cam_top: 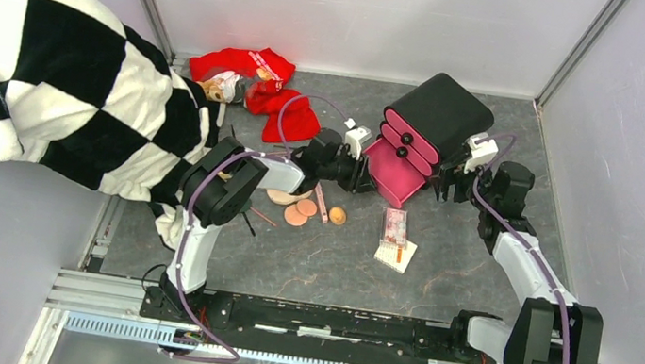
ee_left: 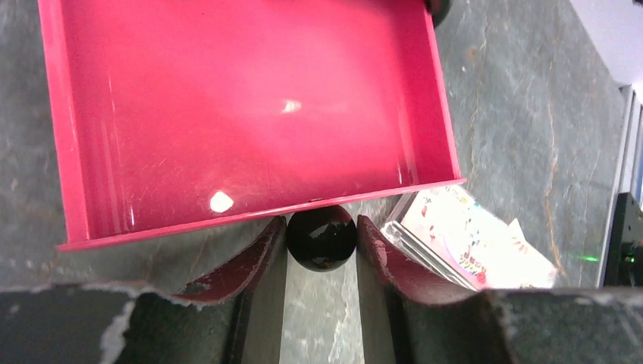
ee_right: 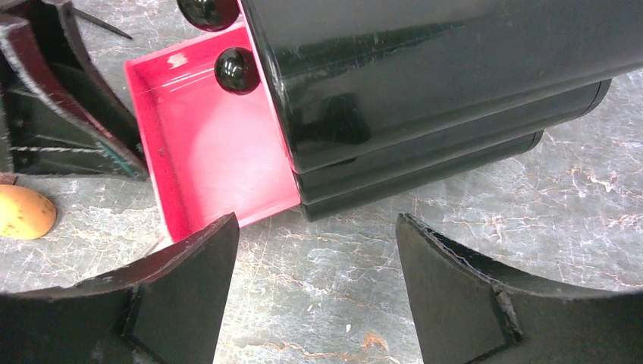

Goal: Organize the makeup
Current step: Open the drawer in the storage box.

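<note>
- The makeup is lying loose on the table (cam_top: pixel 306 270), in front of the box (cam_top: pixel 448 109) and between the two arms.
- Round peach puffs (cam_top: pixel 296 215) are sitting together near the left arm's elbow, with a smaller orange one (cam_top: pixel 338 215) just to their right.
- A pink stick (cam_top: pixel 322 203) is lying between the puffs and the orange one, and thin pencils (cam_top: pixel 262 216) are resting to their left.
- A red-patterned packet (cam_top: pixel 396 224) is lying partly on a white card (cam_top: pixel 396 254), right of the puffs and just in front of the open drawer (ee_left: pixel 227 114).
- The left arm is reaching forward across the table, and the left gripper (ee_left: pixel 321 224) is pinching the black knob (ee_left: pixel 321 241) on the front of the pink drawer, a finger pressing on each side.
- The drawer is standing pulled out of the bottom of the box, with two more pink drawers closed above it.
- The right arm is bending inward toward the box's right side, with the right gripper (ee_right: pixel 315 227) hovering spread wide over bare table, holding nothing.
- The table is showing a dark grey marbled top, with pale walls (cam_top: pixel 362 7) closing it in.
- A red cloth (cam_top: pixel 245 64) is lying at the back left, and a black-and-white checked cloth (cam_top: pixel 49 67) is draping over the left edge.
</note>
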Robot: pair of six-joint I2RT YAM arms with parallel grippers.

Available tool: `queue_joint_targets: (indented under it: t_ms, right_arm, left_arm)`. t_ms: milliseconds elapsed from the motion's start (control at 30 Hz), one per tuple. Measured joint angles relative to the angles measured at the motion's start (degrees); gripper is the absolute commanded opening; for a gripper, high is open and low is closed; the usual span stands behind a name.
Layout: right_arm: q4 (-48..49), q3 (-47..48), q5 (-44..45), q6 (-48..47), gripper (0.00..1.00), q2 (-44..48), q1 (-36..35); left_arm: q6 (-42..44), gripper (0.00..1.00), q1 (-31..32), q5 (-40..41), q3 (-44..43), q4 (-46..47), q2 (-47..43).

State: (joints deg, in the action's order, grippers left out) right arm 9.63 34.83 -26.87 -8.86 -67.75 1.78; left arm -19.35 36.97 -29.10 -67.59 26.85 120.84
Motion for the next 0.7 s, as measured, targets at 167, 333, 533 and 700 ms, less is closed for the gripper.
queue_joint_targets:
  t_ms: [167, 333, 533, 700]
  right_arm:
    - [1.51, -0.2, 1.36, 0.37, 0.83, -2.16, -1.01]
    - [3.5, -0.44, 4.68, 0.37, 0.83, -3.91, -4.5]
    - [6.03, -0.96, 9.44, 0.11, 0.82, -5.33, -6.08]
    - [7.28, -0.9, 13.09, -0.68, 0.82, -7.48, -6.08]
  left_arm:
    - [1.84, 0.28, 0.04, 1.14, 5.33, 1.38, -2.56]
    - [2.64, 0.41, 0.13, 1.99, 8.09, 3.06, -4.15]
    - [3.23, 0.51, 0.13, 2.1, 9.29, 3.74, -4.85]
    - [3.89, 0.59, 0.11, 2.29, 10.97, 3.26, -6.67]
